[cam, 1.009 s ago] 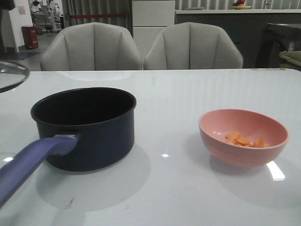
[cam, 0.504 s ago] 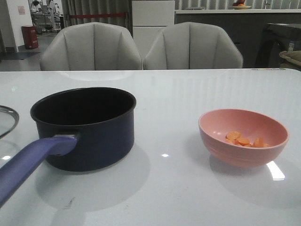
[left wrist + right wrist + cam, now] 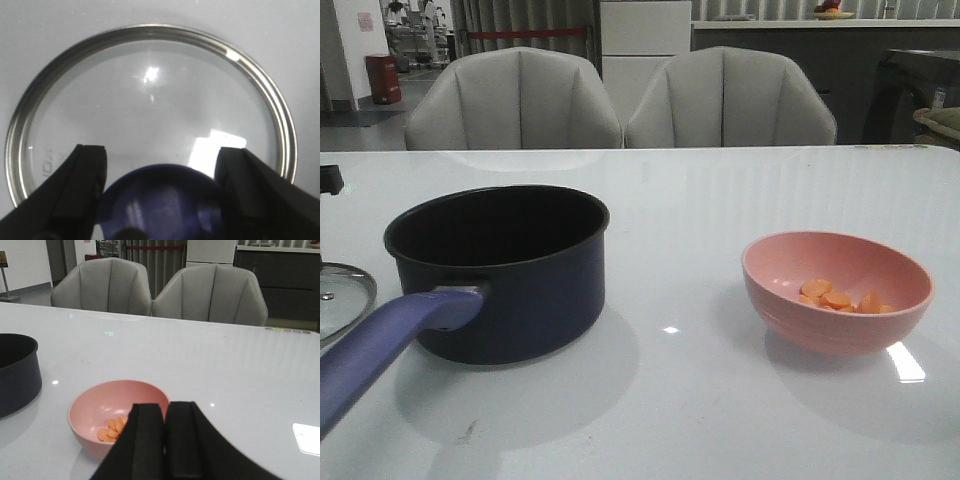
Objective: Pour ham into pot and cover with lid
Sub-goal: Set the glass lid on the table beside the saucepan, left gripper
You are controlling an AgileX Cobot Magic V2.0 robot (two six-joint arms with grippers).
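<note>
Lid [image 3: 150,110] lies flat on the worktop [image 3: 720,200], off to the left of the pot [image 3: 500,270], only its edge visible in the front view. Left gripper [image 3: 160,195] fingers [image 3: 75,195] are spread wide, one on each side of the blue knob [image 3: 160,200], no gaps either side, so still gripping the knob, as far as the left wrist view shows. Right gripper [image 3: 165,440] fingers are pressed together, holding nothing, and sit just in front of the pink bowl [image 3: 117,412], bowl beyond the fingertips. Ham [image 3: 840,298] is all in the bowl, none in the pot; pot is empty, handle [image 3: 380,345] pointing toward the robot. Judgement: pour not yet done, lid not yet on. Risks: if the left fingers lift now, the lid could go on before the ham, wrong order. Knob is flared and smooth, so a shallow pinch may slip and drop the glass lid onto the worktop. Right fingers must open before taking the bowl rim; going in shut would push the bowl away. Bowl is shallow and light-looking, a rim grip may let it swing on tilt and scatter slices outside the pot. Pot handle sits in the path between the arms, could get bumped.
</note>
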